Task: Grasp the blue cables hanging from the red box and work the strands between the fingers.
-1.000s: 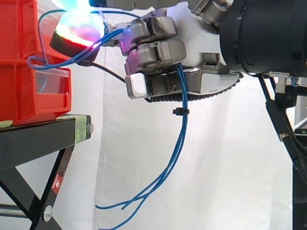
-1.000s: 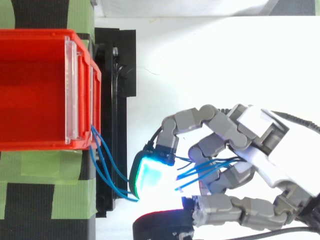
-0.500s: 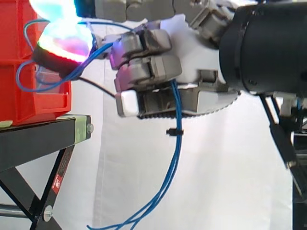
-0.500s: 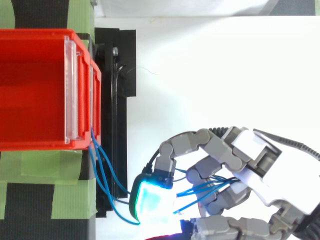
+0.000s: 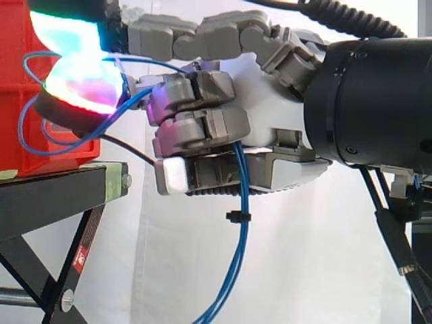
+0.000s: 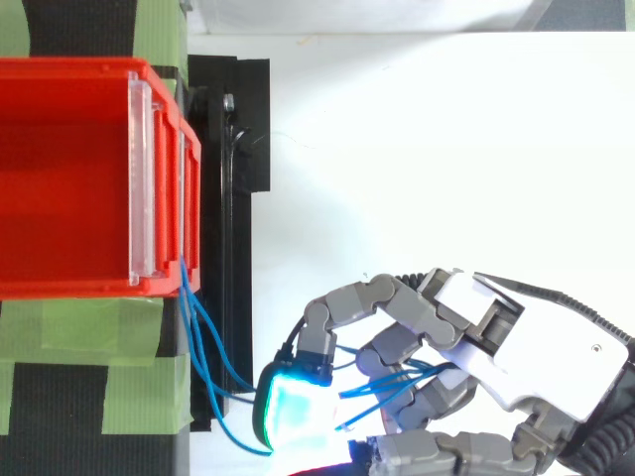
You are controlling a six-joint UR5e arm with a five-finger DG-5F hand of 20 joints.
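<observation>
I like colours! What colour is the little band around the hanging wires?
Black. The tie binds the blue cables, clearest in the side view.

The smooth red plastic bin point(image 6: 69, 178), at nine o'clock from the hand, is glossy, with a clear plastic strip point(image 6: 141, 183) along its front edge. The black metal stand point(image 5: 54, 196) beneath looks matt, patched with dull green tape point(image 6: 89, 382). The thin blue cables point(image 5: 239, 202) have a smooth, faintly shiny sheath. The hand point(image 5: 270, 108) has a glossy white plastic palm shell. Its fingers point(image 5: 196, 128) are matt grey, tipped with translucent glowing pads point(image 6: 293, 412). Behind hangs a soft, matt white cloth curtain point(image 5: 324, 256).
</observation>
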